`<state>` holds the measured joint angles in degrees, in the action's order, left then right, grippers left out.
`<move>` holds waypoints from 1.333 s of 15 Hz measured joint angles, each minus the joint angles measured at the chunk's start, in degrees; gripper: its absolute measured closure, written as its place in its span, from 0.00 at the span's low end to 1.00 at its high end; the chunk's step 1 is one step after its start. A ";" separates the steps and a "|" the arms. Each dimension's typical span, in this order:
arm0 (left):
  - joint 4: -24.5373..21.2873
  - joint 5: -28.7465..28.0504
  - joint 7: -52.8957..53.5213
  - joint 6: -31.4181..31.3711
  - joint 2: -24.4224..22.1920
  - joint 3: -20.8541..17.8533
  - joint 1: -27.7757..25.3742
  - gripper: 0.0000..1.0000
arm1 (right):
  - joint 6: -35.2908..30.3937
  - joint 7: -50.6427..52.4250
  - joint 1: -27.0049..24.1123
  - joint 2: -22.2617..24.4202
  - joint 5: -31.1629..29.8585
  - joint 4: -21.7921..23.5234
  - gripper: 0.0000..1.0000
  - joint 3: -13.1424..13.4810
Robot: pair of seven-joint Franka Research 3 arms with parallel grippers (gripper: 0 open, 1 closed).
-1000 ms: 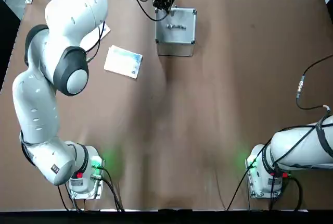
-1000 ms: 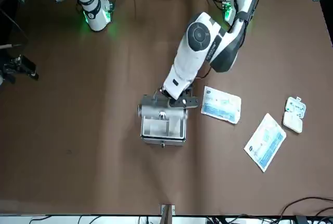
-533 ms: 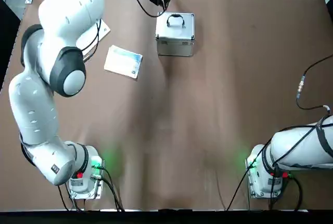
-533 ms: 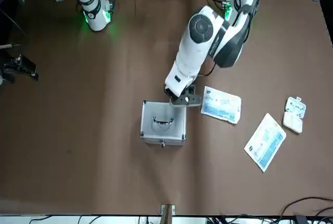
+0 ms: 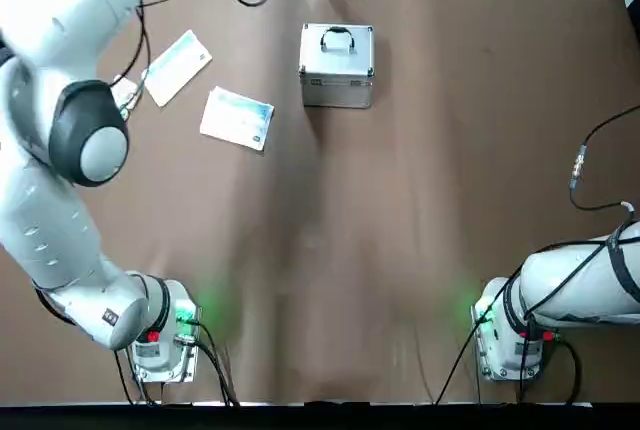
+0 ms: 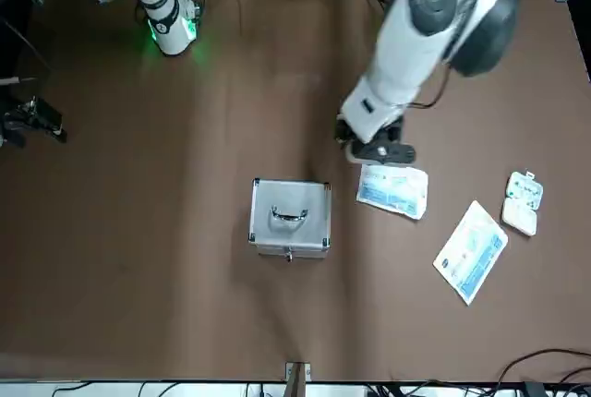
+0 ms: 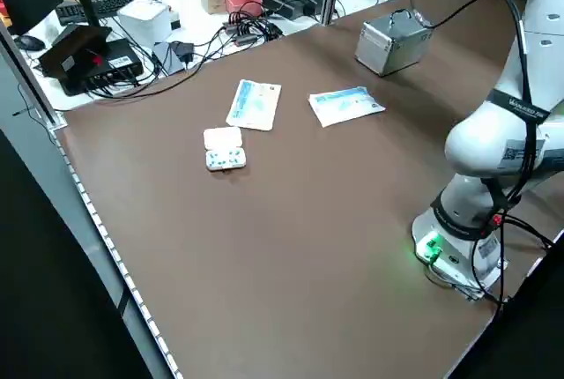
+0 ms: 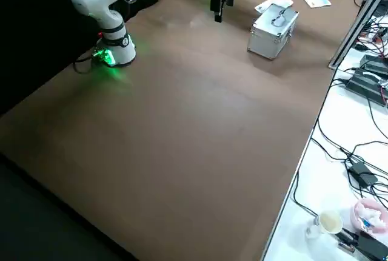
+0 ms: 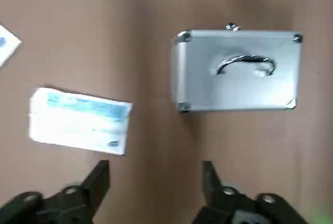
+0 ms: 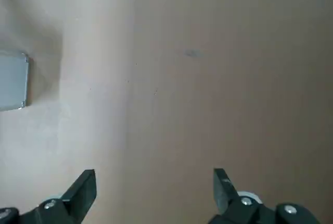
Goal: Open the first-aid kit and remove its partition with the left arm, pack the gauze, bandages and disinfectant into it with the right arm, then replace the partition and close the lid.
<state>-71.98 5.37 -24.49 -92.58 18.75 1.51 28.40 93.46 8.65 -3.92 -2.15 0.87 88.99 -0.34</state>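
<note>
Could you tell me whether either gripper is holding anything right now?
Nothing is held: the left gripper is open above the table, and the right gripper is open too.

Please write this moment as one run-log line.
case: lid shut | left gripper: open, empty, raised near packet | right gripper: open, idle

Silver first-aid kit [image 5: 337, 61], brown table [image 5: 400, 230], white-and-blue packets [image 5: 237, 118]

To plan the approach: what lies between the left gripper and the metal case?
Only bare table, seen in the front view, between left gripper and case.
</note>
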 joint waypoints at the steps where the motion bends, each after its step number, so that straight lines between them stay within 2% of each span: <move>1: -0.01 0.00 2.67 1.96 -0.91 -0.02 -1.56 0.06 | 0.00 0.00 -0.01 0.00 0.00 -0.04 0.01 0.01; 2: -0.01 -0.01 6.12 4.19 -1.68 -0.06 -3.09 0.01 | 0.00 0.00 -0.02 0.00 0.00 -0.08 0.01 0.02; 4: -0.05 -0.05 12.71 7.54 -2.77 -0.26 -6.23 0.00 | 0.00 0.00 -0.05 0.00 0.00 -0.11 0.01 0.05; 10: -0.07 -0.43 20.21 10.35 -5.42 -0.42 -15.64 0.00 | -0.03 -0.14 -0.06 0.02 -0.04 -0.30 0.01 0.06; 17: -0.47 -2.85 21.08 9.46 -9.06 -0.31 -23.60 0.00 | -1.40 -1.33 -0.02 0.10 -0.04 -1.48 0.01 0.06; 20: -3.12 -2.85 21.08 6.40 -10.67 0.11 -23.77 0.00 | -1.57 -1.47 -0.03 0.10 -0.04 -1.48 0.01 0.09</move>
<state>-75.10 2.52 -3.41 -86.18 8.09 1.62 4.64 91.89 7.18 -3.95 -2.05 0.83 87.50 -0.25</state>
